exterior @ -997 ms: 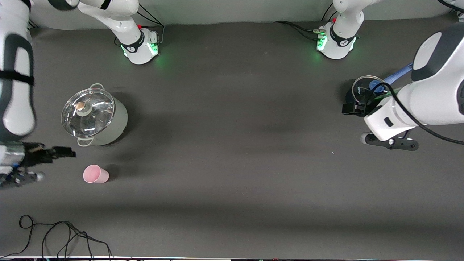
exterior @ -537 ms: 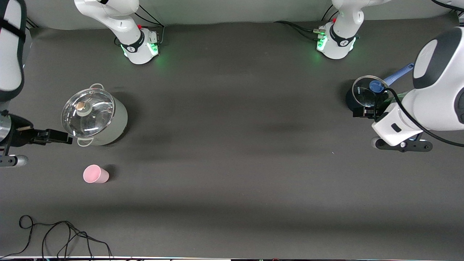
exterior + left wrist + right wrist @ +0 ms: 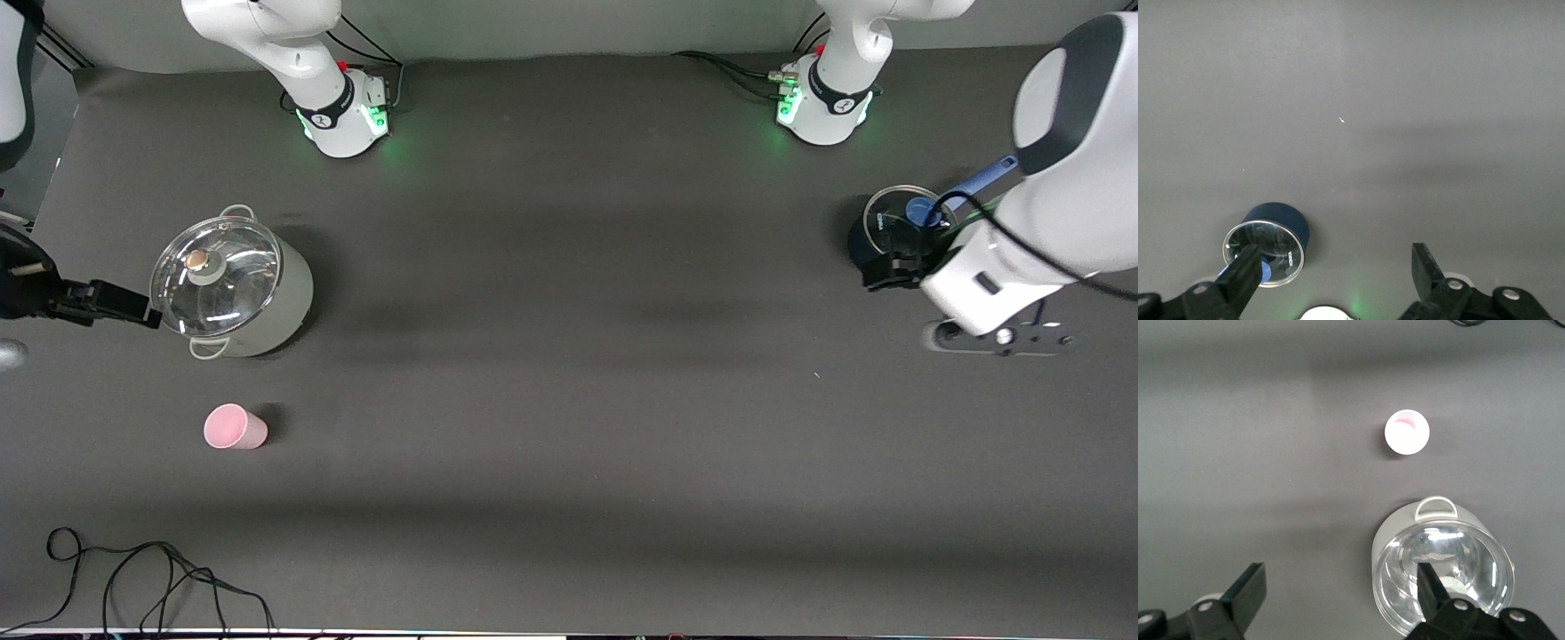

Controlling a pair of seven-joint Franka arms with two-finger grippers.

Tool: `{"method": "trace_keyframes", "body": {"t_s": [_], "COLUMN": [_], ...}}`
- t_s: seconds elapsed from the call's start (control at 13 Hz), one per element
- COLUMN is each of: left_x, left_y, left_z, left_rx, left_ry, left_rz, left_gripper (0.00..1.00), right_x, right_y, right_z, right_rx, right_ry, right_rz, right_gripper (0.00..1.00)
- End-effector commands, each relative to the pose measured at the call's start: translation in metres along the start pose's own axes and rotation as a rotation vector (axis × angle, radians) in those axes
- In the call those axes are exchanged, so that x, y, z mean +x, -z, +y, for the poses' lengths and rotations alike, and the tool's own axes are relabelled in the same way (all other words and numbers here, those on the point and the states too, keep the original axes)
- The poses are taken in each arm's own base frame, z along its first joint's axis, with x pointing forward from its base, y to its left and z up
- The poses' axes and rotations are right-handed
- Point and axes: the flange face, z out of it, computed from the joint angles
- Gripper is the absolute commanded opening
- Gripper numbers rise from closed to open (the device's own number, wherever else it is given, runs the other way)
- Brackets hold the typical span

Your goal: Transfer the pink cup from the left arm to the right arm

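Front view: cup (image 3: 235,428) stands upright on the table, at six o'clock of the grey pot (image 3: 233,292), at the right arm's end. Left gripper (image 3: 892,269) hangs spread, empty, above the blue pot (image 3: 893,233). Right gripper (image 3: 105,302) spread, empty. Left gripper is well clear of the right arm.

Both arms are raised above the surface, each reaching out past its own end. The right gripper (image 3: 133,307) points nearly straight down, its jaws spread wide and holding nothing. The left gripper (image 3: 885,267) hangs from a bent, tilted wrist, its fingers (image 3: 1426,270) likewise spread wide apart with nothing between them.
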Motion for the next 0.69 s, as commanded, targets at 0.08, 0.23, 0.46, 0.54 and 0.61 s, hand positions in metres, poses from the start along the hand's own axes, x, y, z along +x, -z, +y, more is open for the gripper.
{"method": "trace_keyframes", "body": {"t_s": [0.08,0.23,0.46,0.54,0.61], "left_x": [-0.034,-0.038,-0.034,-0.028,-0.022], "left_y": [-0.015,-0.021,-0.02,-0.016,-0.012], "left_z": [-0.015,-0.017,-0.014,-0.019,-0.026], "left_rx": [-0.035,-0.035,-0.02,-0.023,-0.023], "left_ry": [0.01,0.012,-0.001,-0.02,-0.068], "left_rz": [0.111,0.133,0.146,0.161,0.171], "left_gripper": [1.0,1.0,1.0,1.0,1.0], "right_x": [-0.041,-0.05,-0.044,-0.037,-0.033], "right_y": [0.012,0.016,0.027,0.025,0.026], "right_z": [0.021,0.015,-0.001,-0.003,-0.006], "right_rx": [0.014,0.017,0.016,0.015,0.0], "right_ry": [-0.034,-0.037,-0.065,-0.061,-0.052], "right_rz": [0.035,0.054,0.082,0.08,0.085], "right_gripper": [1.0,1.0,1.0,1.0,1.0]}}
